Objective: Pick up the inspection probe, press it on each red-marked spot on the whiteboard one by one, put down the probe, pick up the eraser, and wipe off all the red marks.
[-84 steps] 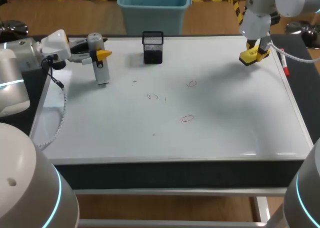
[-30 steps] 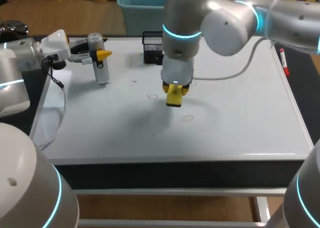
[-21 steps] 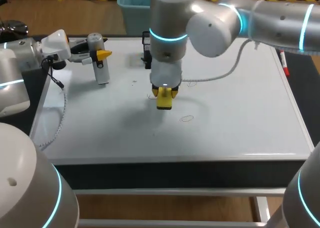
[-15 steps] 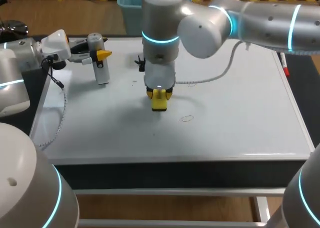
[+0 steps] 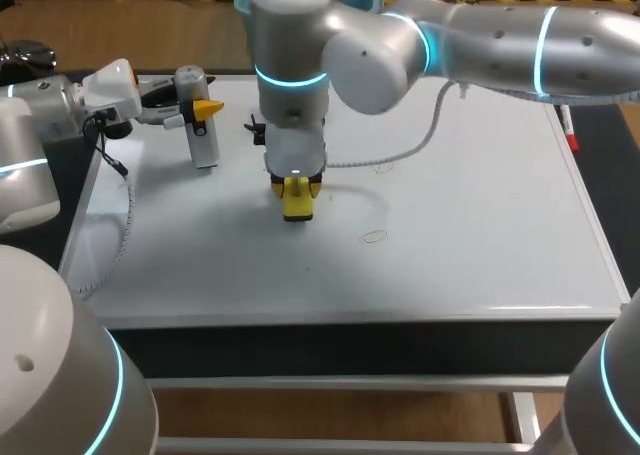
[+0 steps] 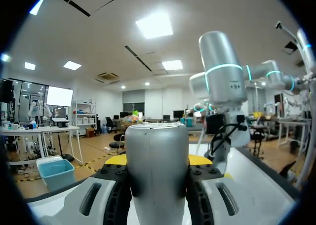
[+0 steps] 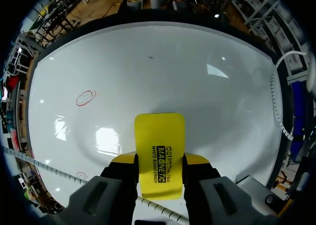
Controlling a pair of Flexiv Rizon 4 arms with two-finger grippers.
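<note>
**Operator:** State the location of the eraser and how it is held.

**Technician:** The eraser (image 7: 159, 141) is pinched across its two long sides by the right jaws. Its near half projects past the yellow tips. It sits low over the whiteboard (image 5: 480, 235), left of the board's middle. Contact with the board cannot be confirmed.

**Operator:** What handling properties should I expect?

**Technician:** These are estimates. It is light, with a stiff plastic shell and probably a softer wiping face. The smooth sides may slip under sideways drag. Hold it at mid-length, as now, so wiping pressure spreads evenly. It is not fragile.

**Operator:** What are the arm poses?

**Technician:** The right arm (image 5: 470, 35) enters from the right and reaches past the middle, wrist vertical and jaws pointing straight down. The left jaws are clamped on the inspection probe (image 5: 203, 140), which stands upright near the surface's far-left corner.

**Operator:** Which marks are left to wipe?

**Technician:** One red mark (image 5: 373, 237) lies apart from the eraser, toward the near edge. Another red mark (image 5: 384, 167) lies beside the right arm's cable.
</note>
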